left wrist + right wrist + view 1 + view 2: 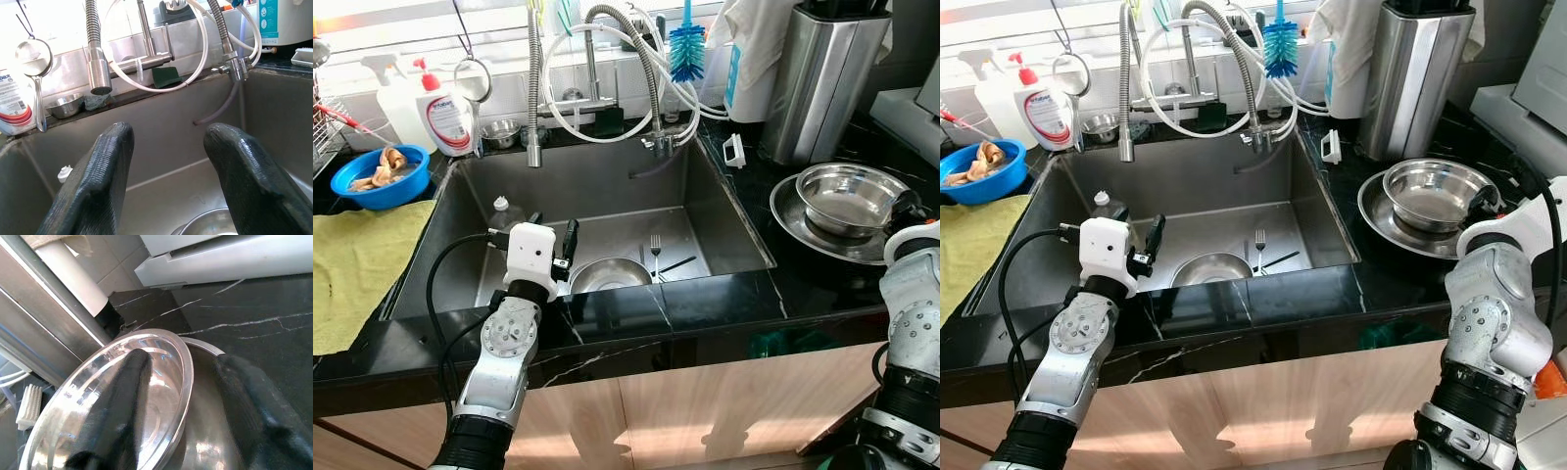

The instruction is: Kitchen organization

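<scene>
My left gripper [553, 235] hangs open over the front of the steel sink [724, 211], with nothing between its fingers [98, 181]. Just below and in front of it a small steel bowl [610, 274] lies on the sink floor, and a fork [655, 253] lies beside that bowl. On the right counter another steel bowl [850, 196] rests in a steel plate [793, 220]. My right gripper [183, 367] is open at this bowl's right side, one finger inside the rim [188, 377] and one outside.
A small clear bottle [504, 212] stands in the sink's left corner. Pull-down faucets and hoses [534, 98] hang over the back. A blue bowl [382, 174] and yellow cloth [362, 264] lie left. A tall steel canister [822, 78] stands behind the plate.
</scene>
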